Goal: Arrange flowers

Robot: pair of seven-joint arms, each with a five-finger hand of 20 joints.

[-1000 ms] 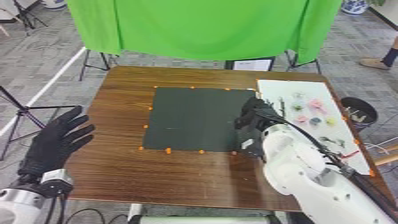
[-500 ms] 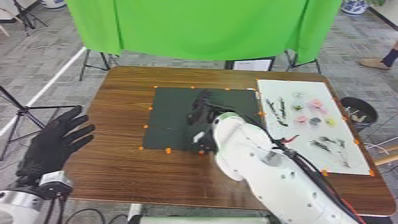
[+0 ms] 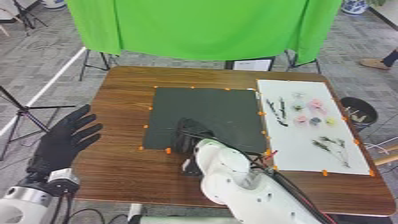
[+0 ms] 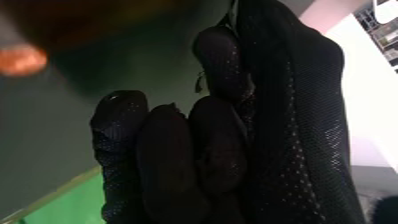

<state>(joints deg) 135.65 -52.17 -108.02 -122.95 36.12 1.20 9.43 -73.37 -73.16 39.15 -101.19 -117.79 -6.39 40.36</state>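
- Over the near-left part of the dark mat (image 3: 209,102), the right hand (image 3: 185,136) hangs low; it is closed, but whether on a stem cannot be told.
- Beside that glove, in the right wrist view, a small dark wisp (image 4: 199,82) pokes out (perhaps a sprig's tip, perhaps only a loose thread).
- On the white board (image 3: 289,145), at the robot's right, lie the dark twigs (image 3: 282,106), the pink flowers (image 3: 315,105), a yellow flower (image 3: 331,121) and, nearer the robot, the thin sprigs (image 3: 329,143).
- The step looks like placing or trimming up a stem on the mat, with the arrangement probably at its very start.
- If a stem is carried, the hand should come down flat and slowly, let the stalk meet the mat first, then ease away straight up, so that nothing thin snags on the glove.
- The blossoms deserve a grip on the stalk alone, since petals would likely crush.
- Above the table's left side, the left hand (image 3: 60,145) waits with fingers apart, best kept well away.
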